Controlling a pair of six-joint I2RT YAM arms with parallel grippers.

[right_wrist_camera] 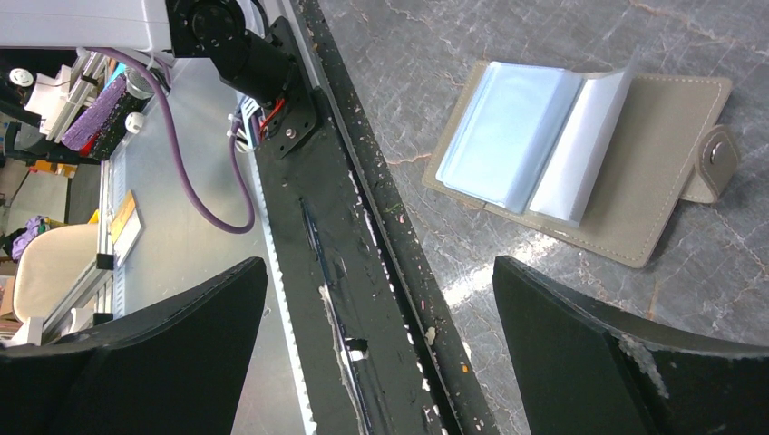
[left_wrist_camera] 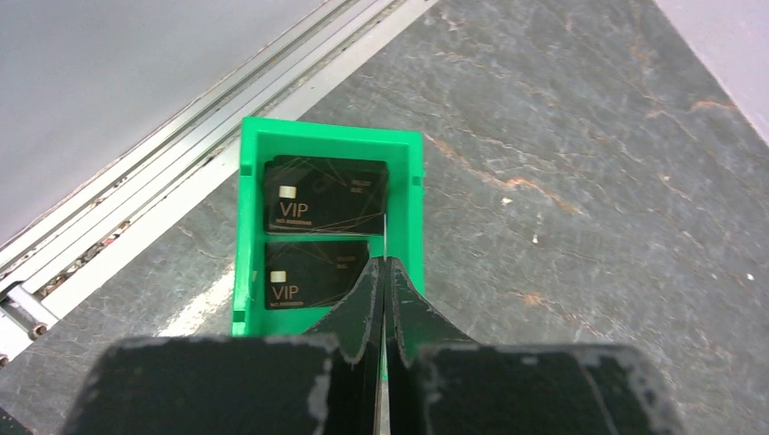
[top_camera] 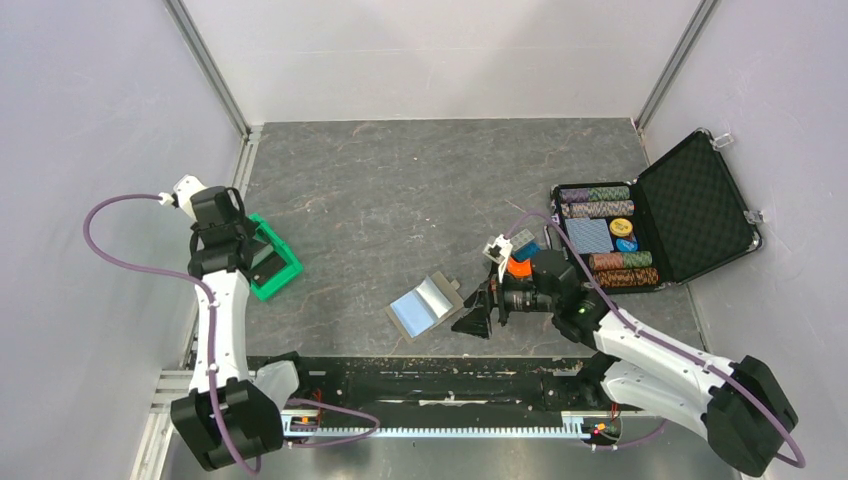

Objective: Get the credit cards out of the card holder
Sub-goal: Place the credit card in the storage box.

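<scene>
- Top view: the card holder (top_camera: 425, 306) lies open by the table's near edge, with the right gripper (top_camera: 470, 318) just beside it. The left gripper (top_camera: 258, 258) hangs over a green bin (top_camera: 288, 265), tips hidden.
- Left wrist: the jaws are pressed together, and a sliver between the tips is too fine to identify. Two black credit cards (left_wrist_camera: 325, 195) lie in the bin, the nearer one partly covered.
- Right wrist: the jaws are spread wide and hold nothing. What the holder's sleeves contain is unclear.

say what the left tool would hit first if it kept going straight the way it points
The left tool would most likely pass over the green bin and meet the side wall or its metal rail beyond; depth is unclear.
</scene>
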